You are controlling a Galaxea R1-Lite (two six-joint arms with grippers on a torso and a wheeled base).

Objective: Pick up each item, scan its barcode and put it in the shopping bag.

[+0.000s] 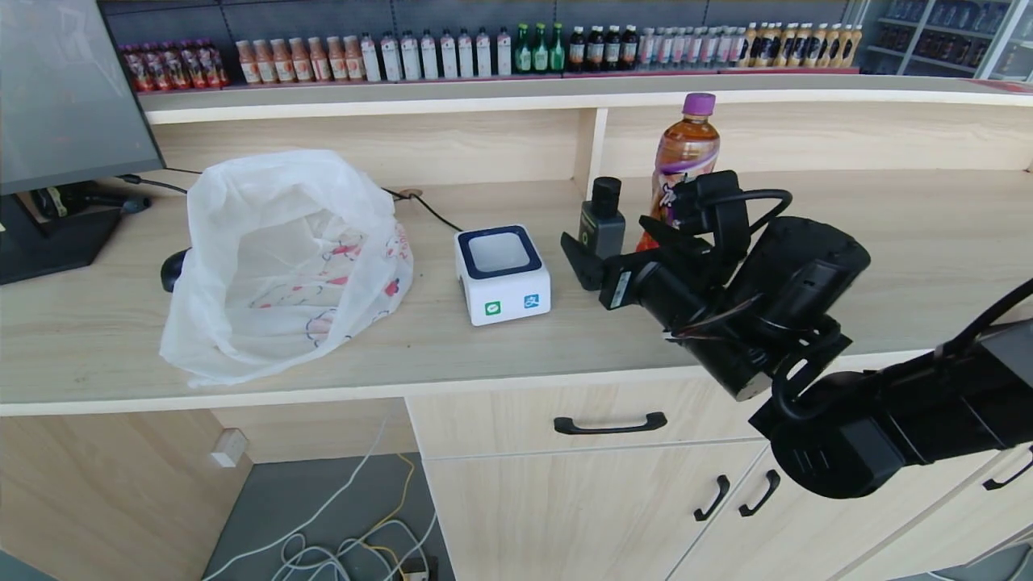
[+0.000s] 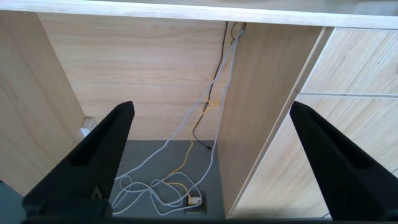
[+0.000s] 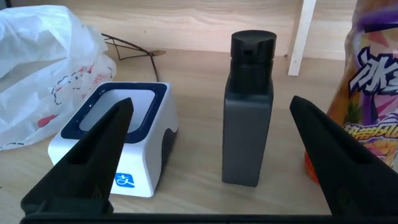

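Right wrist view: right gripper [image 3: 211, 106] spread wide, empty; dark grey bottle [image 3: 249, 112] stood upright on counter [image 3: 193, 193] just beyond it, between white scanner [image 3: 124, 143] and orange drink bottle [image 3: 373, 93]; left gripper [image 2: 211, 109] likewise spread, hung below counter.

A pale wood counter [image 1: 928, 242] ran under a raised ledge [image 1: 363, 103], with shelves of bottled drinks [image 1: 484, 50] behind. Below sat a drawer [image 1: 500, 428] and cabinet doors [image 1: 581, 508] with black handles, beside an open bay where cables [image 1: 323, 557] lay on grey floor [image 1: 266, 500].
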